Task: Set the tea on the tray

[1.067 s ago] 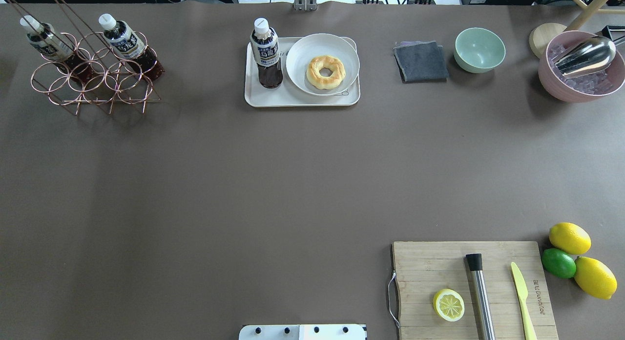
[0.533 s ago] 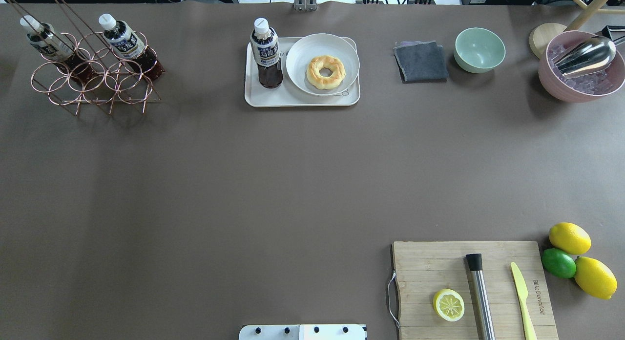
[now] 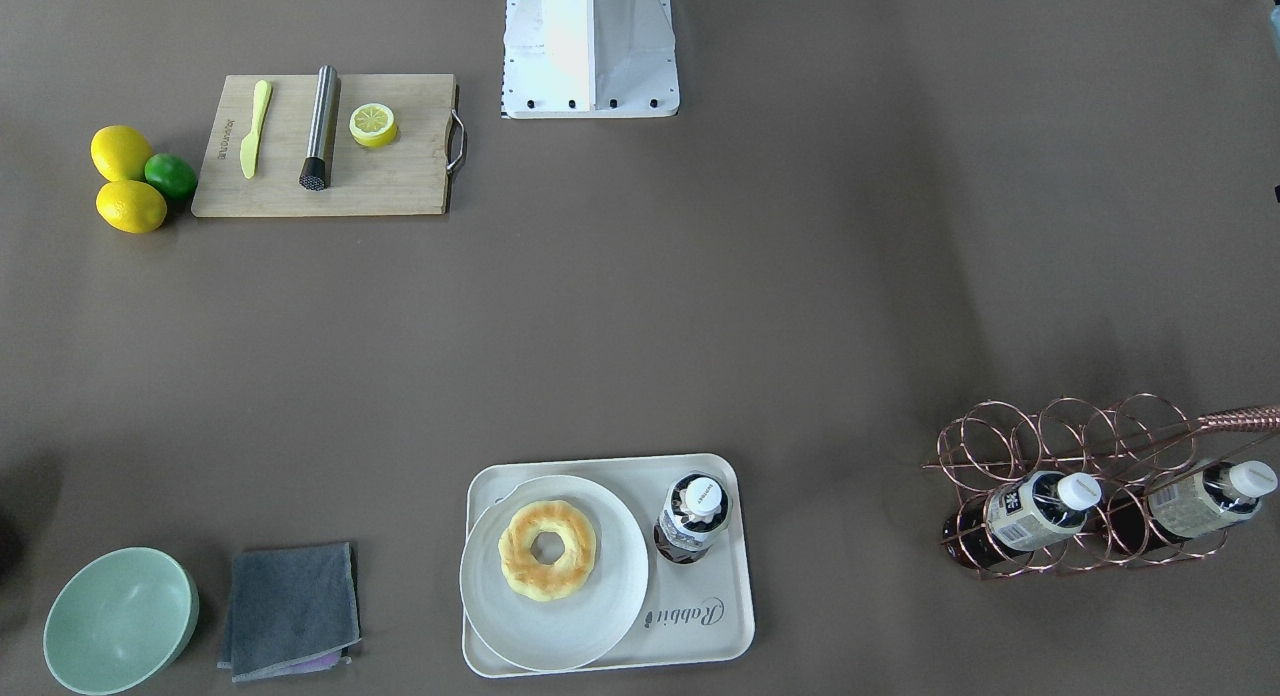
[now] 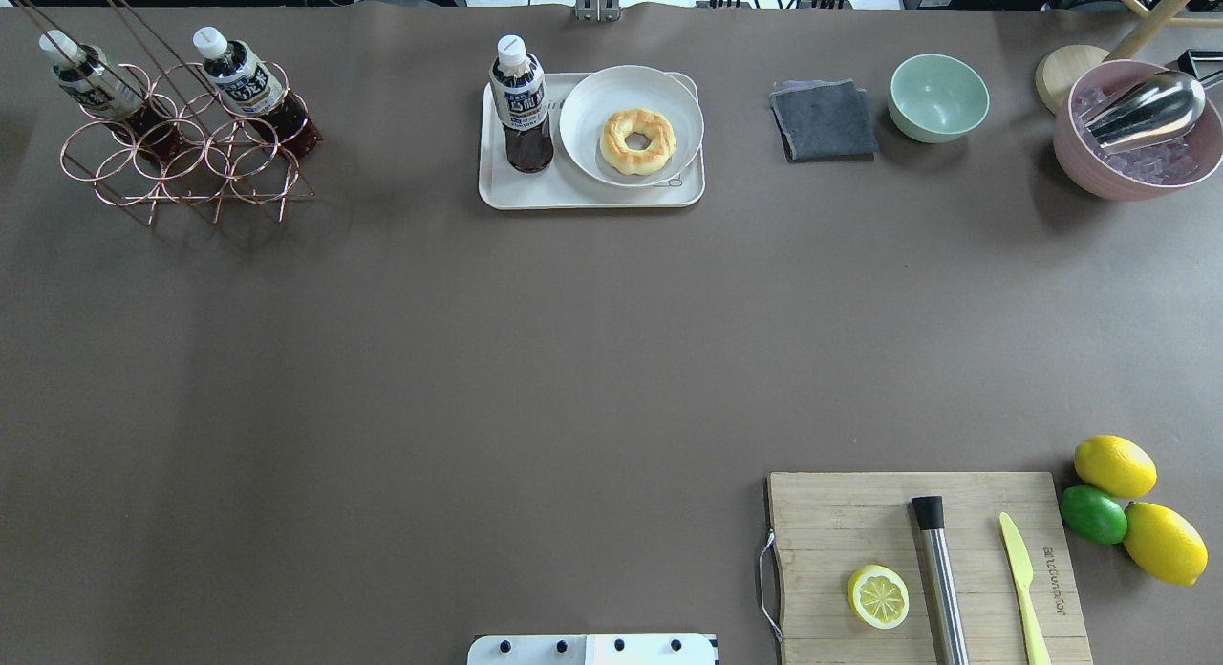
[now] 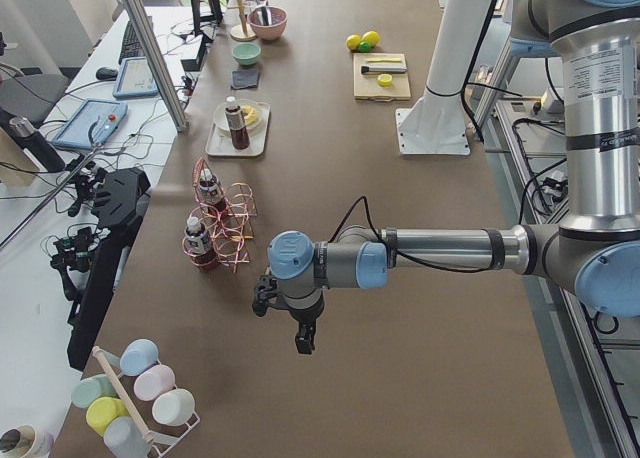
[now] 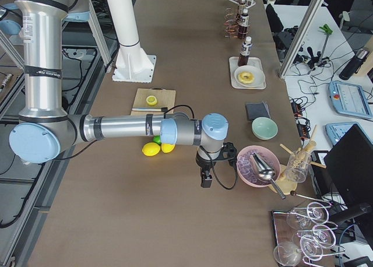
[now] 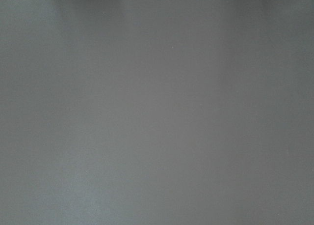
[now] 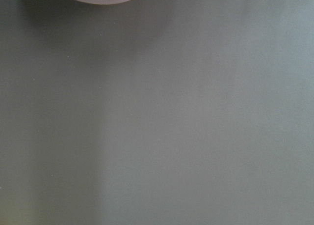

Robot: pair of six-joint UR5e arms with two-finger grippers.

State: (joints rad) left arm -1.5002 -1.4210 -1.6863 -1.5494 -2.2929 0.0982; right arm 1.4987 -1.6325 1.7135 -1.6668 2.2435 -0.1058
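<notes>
Standing on the tray: the tea [image 4: 521, 101] is upright on the bare end of the tray [image 4: 573, 195], just beside the white plate [image 4: 585, 120] that carries the doughnut [image 4: 637, 141]. Nothing grips it.
Left gripper [image 5: 303, 343]: hangs over bare table at the end beyond the copper rack [image 4: 182, 159]. The tea is well away from its jaws, farther off than the rack. I cannot tell whether the jaws are parted or closed; its wrist camera shows only tabletop.
Right gripper [image 6: 205, 182]: hangs near the pink bowl [image 6: 253, 165] at the opposite end, and the tea is far from its jaws. Jaw state cannot be told here either.
Spare bottles [image 4: 244, 77]: two like ones lean in the rack, closer to the tray than to the left jaws.
Done: the placing looks complete, with bottle set down and freed.
Left: nothing evident for the tea itself.
</notes>
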